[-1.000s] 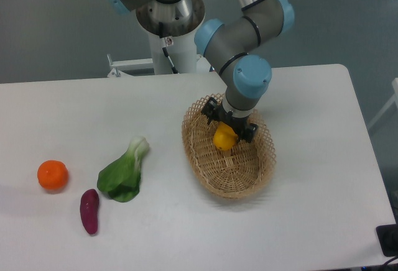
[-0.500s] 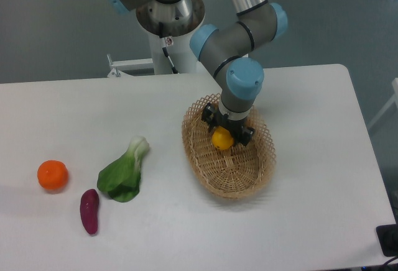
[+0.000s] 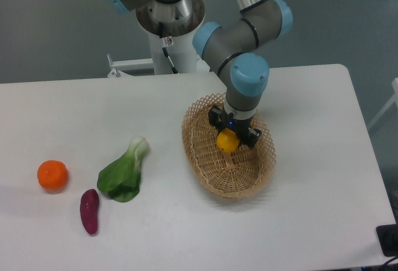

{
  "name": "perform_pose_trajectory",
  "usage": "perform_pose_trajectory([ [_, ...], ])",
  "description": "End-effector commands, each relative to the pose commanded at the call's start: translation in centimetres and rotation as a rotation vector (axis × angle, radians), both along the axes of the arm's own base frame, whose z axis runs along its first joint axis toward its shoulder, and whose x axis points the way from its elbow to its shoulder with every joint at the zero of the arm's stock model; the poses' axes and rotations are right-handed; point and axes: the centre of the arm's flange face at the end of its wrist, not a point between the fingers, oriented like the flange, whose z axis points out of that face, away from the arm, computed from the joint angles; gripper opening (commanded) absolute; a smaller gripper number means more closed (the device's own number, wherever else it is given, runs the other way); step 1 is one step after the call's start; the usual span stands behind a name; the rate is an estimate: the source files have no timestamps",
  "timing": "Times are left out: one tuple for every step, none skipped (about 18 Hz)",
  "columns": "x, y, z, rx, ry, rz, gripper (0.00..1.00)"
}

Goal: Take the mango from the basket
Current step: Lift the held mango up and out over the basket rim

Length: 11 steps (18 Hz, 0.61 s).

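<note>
Mango [image 3: 227,140] pinched between the fingers of the gripper [image 3: 232,135], over the basket [image 3: 205,159]

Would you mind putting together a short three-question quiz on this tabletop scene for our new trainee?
1. True or false: the mango is over the basket, under the gripper.
2. Which item lies nearest the left edge of the table? A) the purple sweet potato B) the orange fruit C) the leafy green vegetable
3. How many produce items lie on the table outside the basket?

Key:
1. True; the gripper has closed on the mango.
2. B
3. Three: the orange fruit, the purple sweet potato and the leafy green vegetable.
</note>
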Motion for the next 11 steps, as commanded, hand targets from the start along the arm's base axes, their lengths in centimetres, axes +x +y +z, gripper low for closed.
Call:
perform_pose_trajectory([
  [-0.3,0.0,0.2,0.002,0.004,0.003,0.49],
  [-0.4,0.0,0.4,0.004,0.007,0.002,0.49],
  [-0.6,0.1,0.7,0.008,0.013,0.005,0.50],
  [-0.8,0.2,0.9,0.011,0.017,0.005,0.51],
  [-1.1,0.3,1.1,0.015,0.023,0.006,0.53],
  [-1.5,0.4,1.7,0.020,0.032,0.008,0.53],
  [-2.0,0.4,2.3,0.029,0.043,0.011,0.53],
  [-2.5,0.4,2.9,0.035,0.054,0.015,0.53],
  [-2.9,0.5,3.1,0.038,0.059,0.018,0.53],
  [-3.1,0.5,3.3,0.041,0.063,0.020,0.52],
  [-3.3,0.6,3.5,0.043,0.067,0.020,0.52],
])
